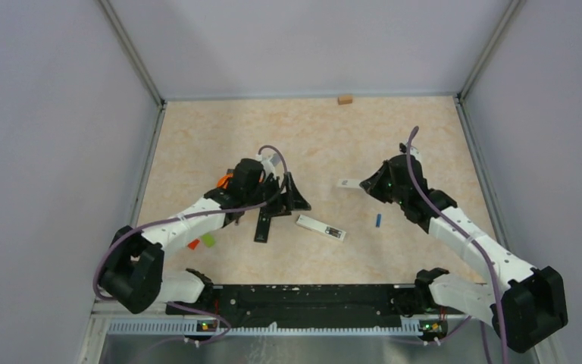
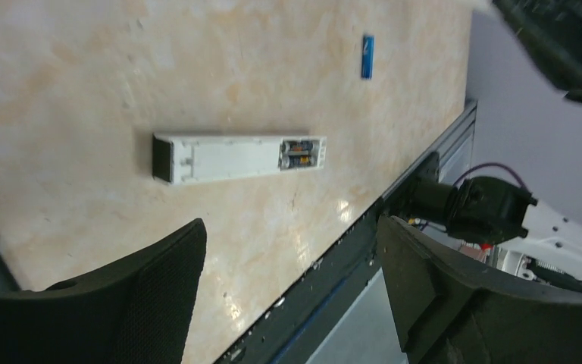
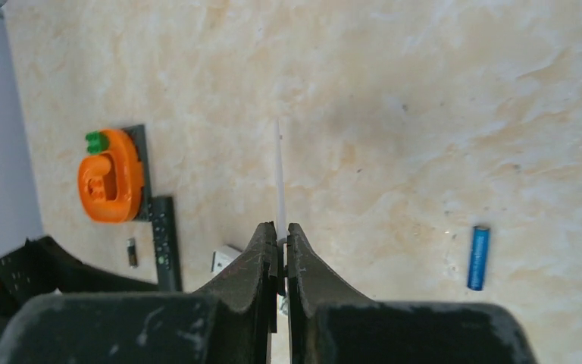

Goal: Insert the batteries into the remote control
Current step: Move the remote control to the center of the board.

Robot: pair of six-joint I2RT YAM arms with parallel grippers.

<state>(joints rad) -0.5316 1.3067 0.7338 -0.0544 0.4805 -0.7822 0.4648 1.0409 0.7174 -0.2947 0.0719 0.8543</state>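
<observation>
- Left hand (image 2: 289, 227) spread wide, holding nothing, hovering over the white remote (image 2: 227, 159).
- White remote flat on the bench (image 1: 220, 129), middle, toward the near edge; compartment uncovered, two batteries (image 2: 298, 154) seated inside.
- Blue battery (image 2: 367, 56) loose on the bench, right of the white remote, apart from it.
- Right hand (image 3: 282, 236) clamped tight on a thin white cover (image 3: 279, 167), edge-on, above the bench's right half.
- Black remote (image 1: 263, 226) just left of the white one.
- Dark battery (image 3: 131, 252) beside the black remote.
- Orange piece (image 3: 110, 178) left of centre.
- Wooden block (image 1: 344, 98) at the far edge.
</observation>
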